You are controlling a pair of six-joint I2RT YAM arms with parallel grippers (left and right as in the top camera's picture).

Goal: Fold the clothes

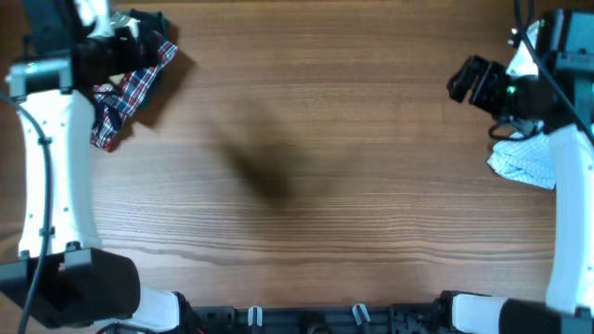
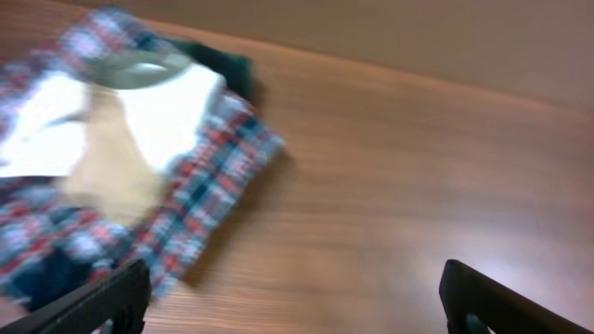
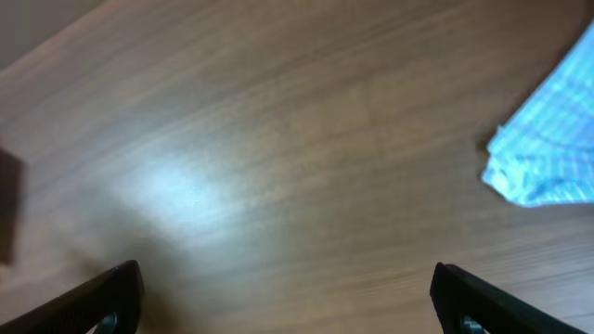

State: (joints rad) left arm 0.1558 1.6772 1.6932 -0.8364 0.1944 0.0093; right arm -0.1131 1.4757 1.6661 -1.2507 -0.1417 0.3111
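A pile of clothes lies at the table's far left. In the left wrist view a cream-white top with a tan-beige part lies on a red-and-blue plaid garment, with a dark green piece behind it. The plaid garment also shows in the overhead view. My left gripper is open and empty, just right of the pile; overhead it hovers at the pile. A pale blue striped garment lies at the far right and also shows in the right wrist view. My right gripper is open and empty over bare wood, left of that garment.
The wooden table stretches between the two piles. The arm bases stand along the front edge. The right arm's white link crosses over part of the blue striped garment.
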